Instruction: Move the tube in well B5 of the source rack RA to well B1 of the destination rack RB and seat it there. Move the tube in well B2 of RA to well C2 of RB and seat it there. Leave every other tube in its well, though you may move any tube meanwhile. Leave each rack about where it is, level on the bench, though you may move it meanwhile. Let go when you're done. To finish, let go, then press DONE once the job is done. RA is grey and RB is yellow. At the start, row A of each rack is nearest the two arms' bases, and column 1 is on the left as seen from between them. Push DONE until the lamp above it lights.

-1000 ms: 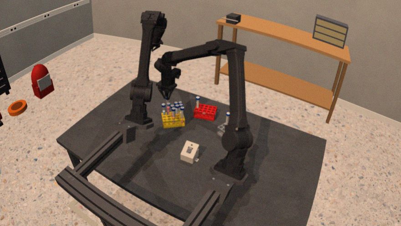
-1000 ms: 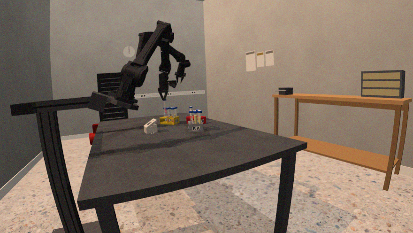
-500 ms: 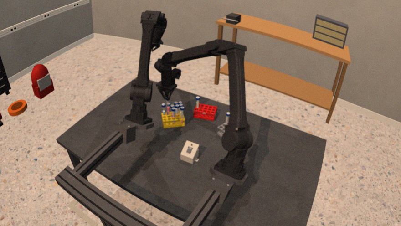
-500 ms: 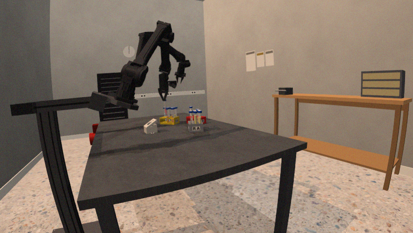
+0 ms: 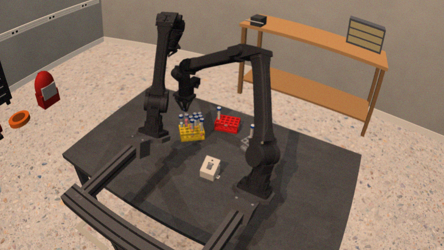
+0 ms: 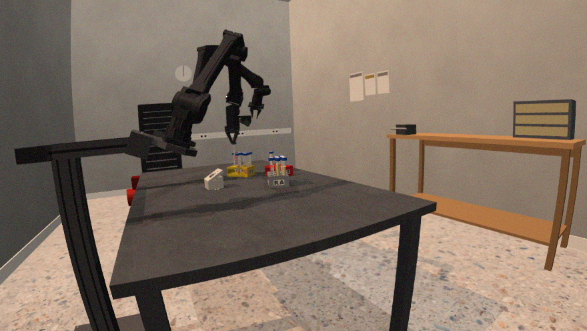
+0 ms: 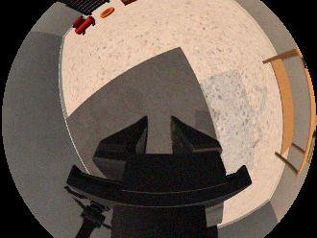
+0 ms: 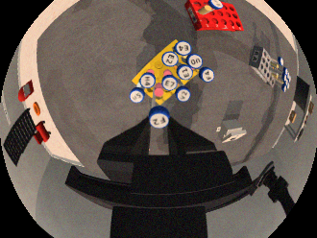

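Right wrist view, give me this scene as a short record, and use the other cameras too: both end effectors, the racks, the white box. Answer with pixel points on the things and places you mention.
Right end effector [image 5: 184,108] [image 6: 233,142] [image 8: 158,120]: shut on a blue-capped tube [image 5: 183,109] [image 6: 234,143] [image 8: 158,116]
Left end effector [image 5: 170,54] [image 6: 255,116] [image 7: 158,117]: partly open, nothing between its fingers
Held tube: raised, out of any well
Yellow rack [image 5: 190,137] [image 6: 240,173] [image 8: 139,75]: several capped tubes
Red rack [image 5: 226,129] [image 6: 267,169] [image 8: 211,24]: at least one tube
Grey rack [image 5: 244,146] [image 6: 278,181] [image 8: 261,63]: several tubes, partly hidden in top view
White box [image 5: 207,174] [image 6: 214,183] [image 8: 233,134]: nothing touching it
Lamp: cannot tell
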{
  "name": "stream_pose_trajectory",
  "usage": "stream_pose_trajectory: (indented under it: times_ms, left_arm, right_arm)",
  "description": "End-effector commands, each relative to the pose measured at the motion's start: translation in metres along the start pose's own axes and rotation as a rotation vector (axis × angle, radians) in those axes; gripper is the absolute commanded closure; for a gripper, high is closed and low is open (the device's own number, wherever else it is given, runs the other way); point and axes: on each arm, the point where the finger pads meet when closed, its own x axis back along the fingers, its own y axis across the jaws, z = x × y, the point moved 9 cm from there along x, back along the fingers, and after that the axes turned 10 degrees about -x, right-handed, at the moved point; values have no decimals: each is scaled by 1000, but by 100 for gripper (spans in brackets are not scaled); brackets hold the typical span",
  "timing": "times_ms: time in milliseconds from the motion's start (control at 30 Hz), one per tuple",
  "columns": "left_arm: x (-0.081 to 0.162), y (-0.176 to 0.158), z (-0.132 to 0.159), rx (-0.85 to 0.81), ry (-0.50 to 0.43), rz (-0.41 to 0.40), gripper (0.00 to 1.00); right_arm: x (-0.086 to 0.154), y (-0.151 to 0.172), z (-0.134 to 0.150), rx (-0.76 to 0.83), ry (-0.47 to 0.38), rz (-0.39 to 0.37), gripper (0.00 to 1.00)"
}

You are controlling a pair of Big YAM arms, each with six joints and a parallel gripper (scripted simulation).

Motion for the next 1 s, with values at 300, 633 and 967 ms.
stream_pose_trajectory:
  times_ms: [300, 633, 967]
  left_arm:
    - [13, -1, -13, 13, -34, 16, 70]
    - [13, -1, -13, 13, -34, 16, 70]
    - [13, -1, -13, 13, -34, 16, 70]
  right_arm:
    - [-15, -1, -4, -1, 2, 5, 100]
    - [-18, -2, -4, -1, 2, 4, 100]
    - [-15, 1, -7, -7, -2, -10, 100]
